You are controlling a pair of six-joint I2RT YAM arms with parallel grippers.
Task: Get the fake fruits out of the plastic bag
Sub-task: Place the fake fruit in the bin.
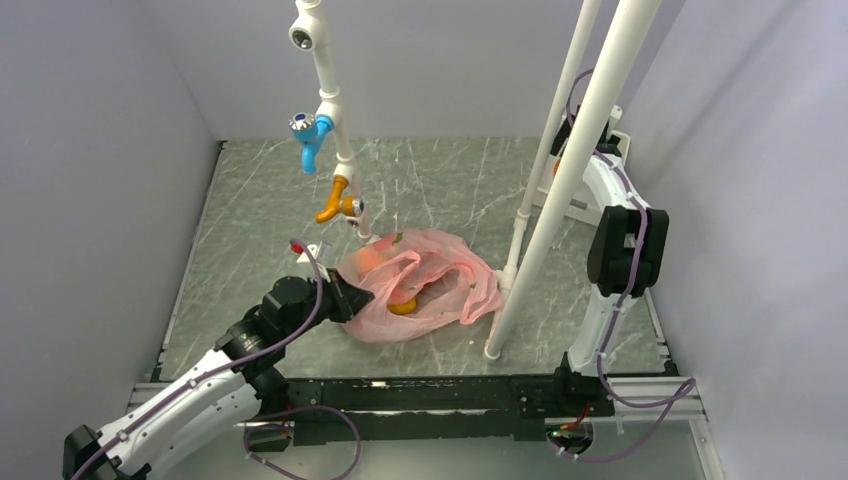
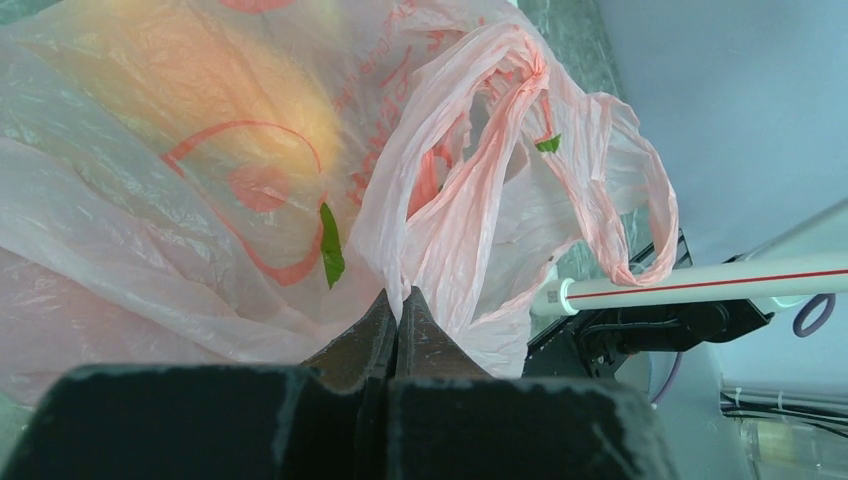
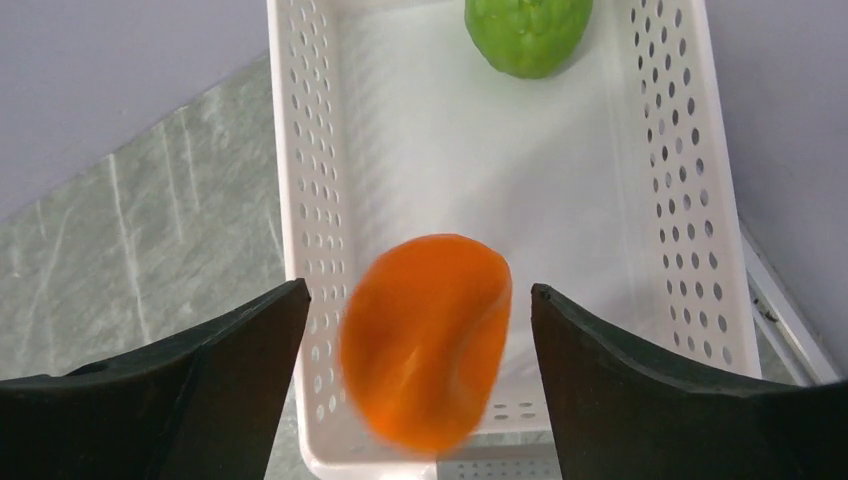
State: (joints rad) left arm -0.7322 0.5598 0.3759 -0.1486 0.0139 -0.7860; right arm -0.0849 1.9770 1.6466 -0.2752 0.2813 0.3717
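Note:
The pink plastic bag (image 1: 440,285) lies crumpled mid-table, with orange fruits (image 1: 402,307) showing through it. My left gripper (image 1: 352,297) is shut on a fold of the bag (image 2: 200,200) at its left edge; the fingers (image 2: 375,330) pinch the thin film. An orange glow (image 2: 250,110) and a green leaf (image 2: 331,245) show through the bag. My right gripper (image 3: 418,290) is open over the white basket (image 3: 300,200). A blurred orange fruit (image 3: 428,340) falls between the fingers and touches neither.
A lime-green fruit (image 3: 527,30) lies at the basket's far end. Two white poles (image 1: 545,200) stand right of the bag and hide my right gripper in the top view. A pipe with blue and orange taps (image 1: 330,150) hangs behind the bag. Grey walls enclose the table.

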